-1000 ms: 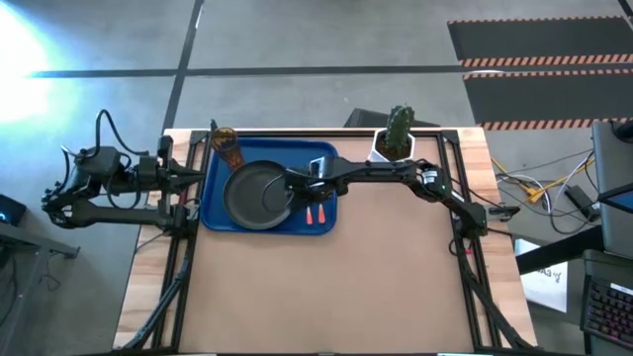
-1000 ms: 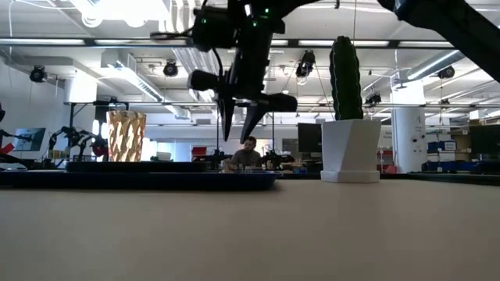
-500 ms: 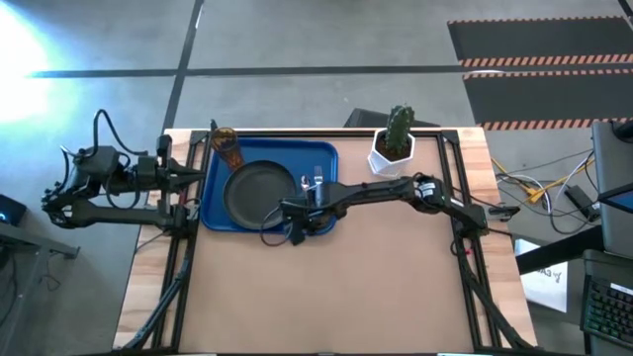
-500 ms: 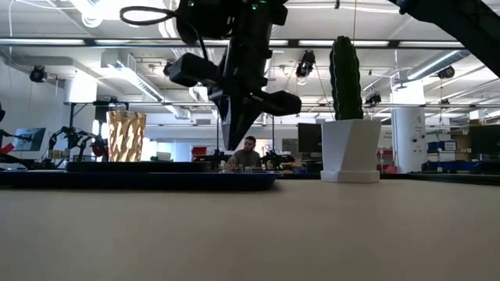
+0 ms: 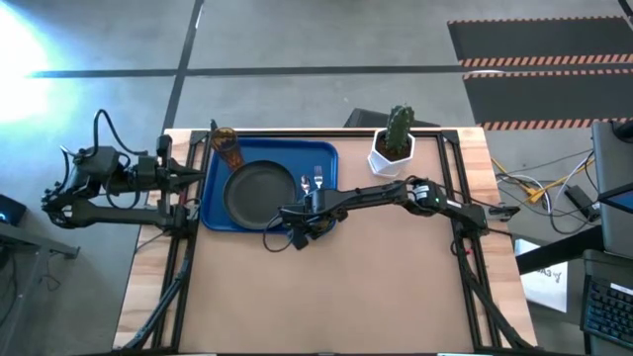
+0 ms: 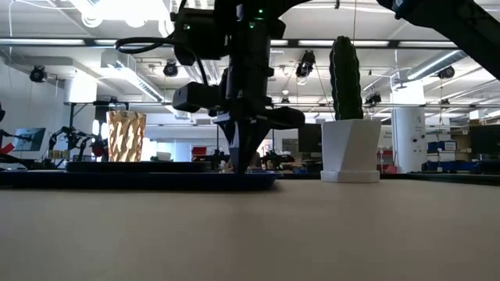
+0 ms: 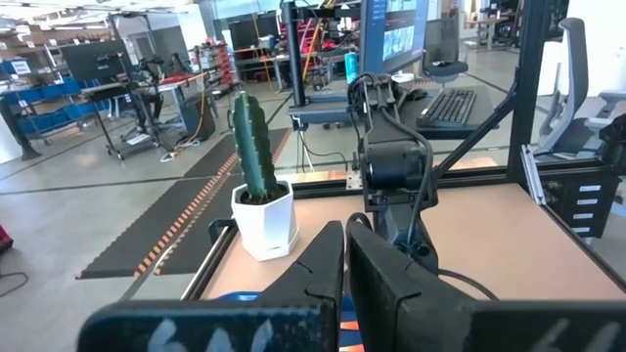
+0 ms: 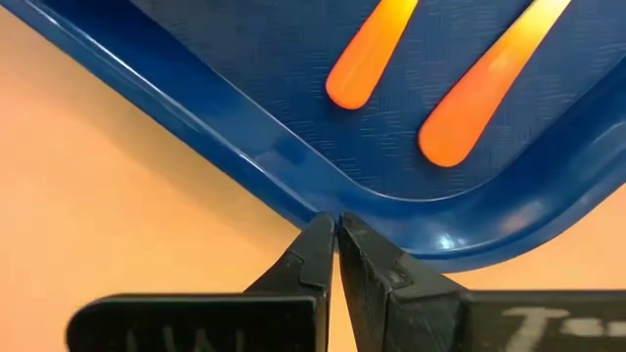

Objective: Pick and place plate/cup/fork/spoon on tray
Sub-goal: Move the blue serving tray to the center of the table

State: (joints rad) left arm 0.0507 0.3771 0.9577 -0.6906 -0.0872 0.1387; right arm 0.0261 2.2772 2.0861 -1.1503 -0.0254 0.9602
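The blue tray [image 5: 307, 153] lies at the table's far left. On it sit the dark plate [image 5: 257, 195], the amber cup [image 5: 227, 146] at its far left corner, and the fork and spoon side by side, silver heads [image 5: 312, 181] pointing far. Their orange handles [image 8: 367, 59] [image 8: 479, 88] show in the right wrist view; I cannot tell which is which. My right gripper [image 5: 297, 237] [image 6: 242, 164] is shut, pointing down at the tray's near rim. My left gripper [image 7: 344, 244] waits shut at the tray's left side. My right gripper points down with its shut fingertips [image 8: 318, 240] right at the outer edge of the tray's near rim [image 8: 293, 191], close to the near right corner. Whether the tips touch the rim, I cannot tell. It holds nothing.
A white pot with a green cactus [image 5: 394, 148] [image 6: 349, 148] stands right of the tray near the far edge. Bare brown tabletop [image 5: 376, 287] stretches over the near and right parts. Black frame rails [image 5: 465, 237] run along both sides.
My right gripper has gone from above the plate's right edge toward the table's near edge, then down to the tray's near rim, and its fingers have shut with nothing between them. The tableware on the tray has stayed put.
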